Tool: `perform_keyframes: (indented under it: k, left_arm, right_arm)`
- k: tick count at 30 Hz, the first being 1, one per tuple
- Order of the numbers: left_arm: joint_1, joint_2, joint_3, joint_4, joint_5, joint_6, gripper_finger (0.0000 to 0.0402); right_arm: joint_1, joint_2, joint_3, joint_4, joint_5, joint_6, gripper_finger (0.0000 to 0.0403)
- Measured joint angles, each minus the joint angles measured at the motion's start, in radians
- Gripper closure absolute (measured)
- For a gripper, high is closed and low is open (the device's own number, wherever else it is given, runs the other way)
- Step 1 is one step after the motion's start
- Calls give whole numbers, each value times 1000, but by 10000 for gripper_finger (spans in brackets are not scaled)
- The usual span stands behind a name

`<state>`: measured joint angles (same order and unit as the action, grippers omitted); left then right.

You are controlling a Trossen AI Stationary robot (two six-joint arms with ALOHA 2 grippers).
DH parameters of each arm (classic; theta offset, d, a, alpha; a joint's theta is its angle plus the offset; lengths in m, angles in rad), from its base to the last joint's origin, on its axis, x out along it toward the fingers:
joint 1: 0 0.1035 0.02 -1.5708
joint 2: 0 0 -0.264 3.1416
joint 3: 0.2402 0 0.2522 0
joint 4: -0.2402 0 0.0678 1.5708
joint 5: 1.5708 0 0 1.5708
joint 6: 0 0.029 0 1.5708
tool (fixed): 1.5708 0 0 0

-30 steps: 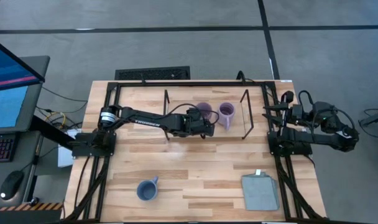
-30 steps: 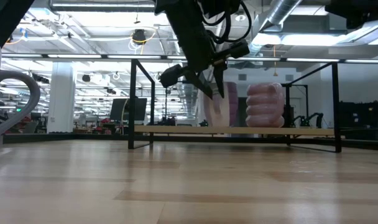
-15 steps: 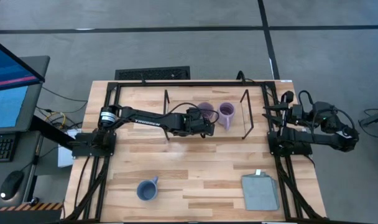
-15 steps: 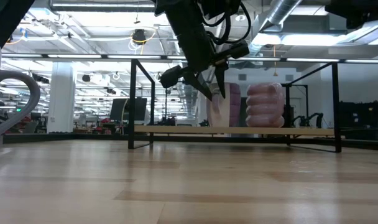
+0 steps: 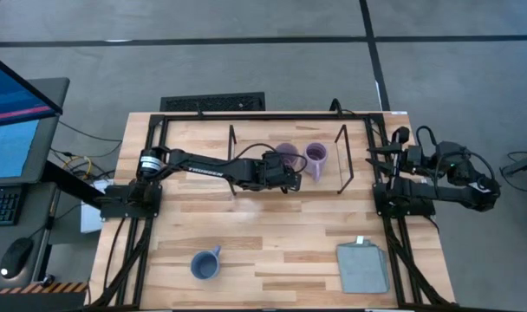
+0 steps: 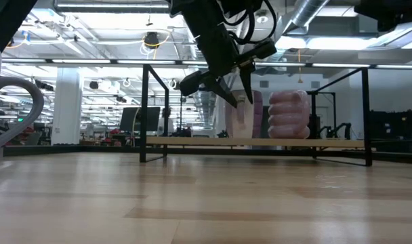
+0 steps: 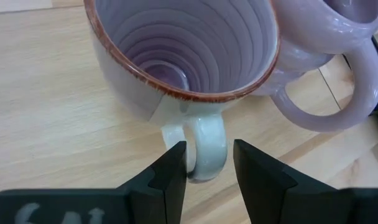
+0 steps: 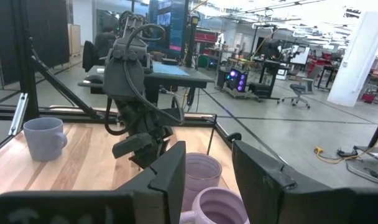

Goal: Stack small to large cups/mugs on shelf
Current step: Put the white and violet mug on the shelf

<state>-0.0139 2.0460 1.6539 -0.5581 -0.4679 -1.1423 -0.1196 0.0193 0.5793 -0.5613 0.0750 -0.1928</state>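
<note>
We see the left gripper (image 7: 207,163) over the shelf (image 5: 246,165), its fingers parted a little on each side of the handle of a light purple mug (image 7: 183,53), not pressing it. This mug stands on the shelf directly in front of the gripper, a second purple mug (image 5: 316,157) just beyond it. The blue mug (image 5: 204,263) lies on the table (image 5: 272,238), far behind the gripper. The right gripper (image 8: 207,163) waits at the table's right edge, half open and empty.

Left gripper (image 6: 228,91) covered part of the pale mug (image 6: 241,118) in low view, second purple mug (image 7: 329,43) cut off in left wrist view
</note>
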Motion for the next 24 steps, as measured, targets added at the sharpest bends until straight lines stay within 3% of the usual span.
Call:
perform_keyframes:
  k: [24]
  left_arm:
    - [-13,1,0,58,19,33,278]
  right_arm:
    - [0,0,0,-3,-10,0,250]
